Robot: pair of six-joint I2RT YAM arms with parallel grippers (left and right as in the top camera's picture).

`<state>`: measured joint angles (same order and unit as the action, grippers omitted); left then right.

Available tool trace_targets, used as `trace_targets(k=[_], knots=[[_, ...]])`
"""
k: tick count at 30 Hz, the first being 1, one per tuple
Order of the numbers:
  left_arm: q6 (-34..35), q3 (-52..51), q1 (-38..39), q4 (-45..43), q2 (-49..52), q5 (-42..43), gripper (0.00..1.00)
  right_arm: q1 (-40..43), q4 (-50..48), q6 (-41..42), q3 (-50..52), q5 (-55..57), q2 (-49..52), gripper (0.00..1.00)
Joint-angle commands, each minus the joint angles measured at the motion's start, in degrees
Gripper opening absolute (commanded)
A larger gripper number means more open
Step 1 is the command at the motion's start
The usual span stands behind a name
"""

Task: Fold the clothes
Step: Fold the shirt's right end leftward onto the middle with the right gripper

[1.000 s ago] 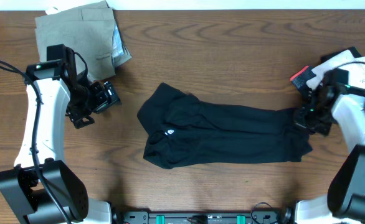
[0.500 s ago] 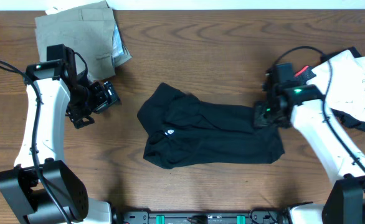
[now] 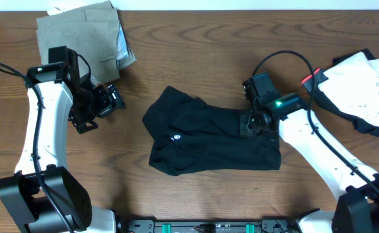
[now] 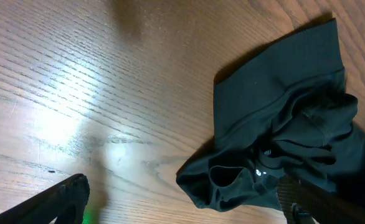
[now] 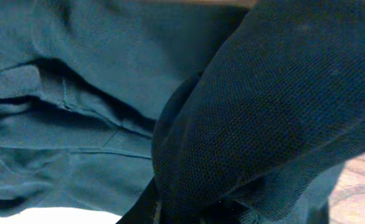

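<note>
T-shirt [image 3: 202, 139] is covering jaws of the right gripper [image 3: 249, 123] at 3 o'clock, grip unreadable; left gripper [image 3: 114, 99] is gaping wide, empty.

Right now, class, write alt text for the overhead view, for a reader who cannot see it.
A black T-shirt lies crumpled on the table, the right gripper at its right edge. The left gripper hangs open left of it, near a folded khaki piece; a white top lies far right.
</note>
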<state>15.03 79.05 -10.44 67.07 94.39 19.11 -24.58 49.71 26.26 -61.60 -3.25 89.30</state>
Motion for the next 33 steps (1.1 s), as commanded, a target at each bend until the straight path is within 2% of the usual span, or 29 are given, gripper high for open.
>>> trace_targets(k=[1,3,5,8,10,13,19,24,29,33], knots=[[0.3,-0.1,-0.1,0.2,-0.1,-0.3,0.98,-1.9,-0.7,1.6,-0.9,-2.6,2.6,0.11],[0.3,-0.1,-0.1,0.2,-0.1,-0.3,0.98,-2.4,-1.3,1.7,-0.9,-3.5,3.7,0.12],[0.3,-0.1,-0.1,0.2,-0.1,-0.3,0.98,-2.6,-1.6,2.0,-0.9,-3.9,4.4,0.26],[0.3,-0.1,-0.1,0.2,-0.1,-0.3,0.98,-3.0,-2.2,2.0,-1.0,-4.8,4.3,0.34],[0.3,-0.1,-0.1,0.2,-0.1,-0.3,0.98,-3.3,-3.0,2.0,-1.0,-6.0,4.2,0.47],[0.3,-0.1,-0.1,0.2,-0.1,-0.3,0.98,-3.6,-3.7,2.0,-1.0,-8.2,4.1,0.6],[0.3,-0.1,-0.1,0.2,-0.1,-0.3,0.98,-3.5,-3.1,-0.7,-3.0,-10.5,2.8,0.63],[0.2,-0.1,-0.1,0.2,-0.1,-0.3,0.98,-2.8,1.0,-1.0,-7.1,-7.3,-0.9,0.64],[0.2,-0.1,-0.1,0.2,-0.1,-0.3,0.98,-0.7,5.4,-1.1,-8.8,-1.6,-4.4,0.86],[0.2,-0.1,-0.1,0.2,-0.1,-0.3,0.98,0.5,9.0,-2.9,-7.9,-1.1,-3.9,0.88]])
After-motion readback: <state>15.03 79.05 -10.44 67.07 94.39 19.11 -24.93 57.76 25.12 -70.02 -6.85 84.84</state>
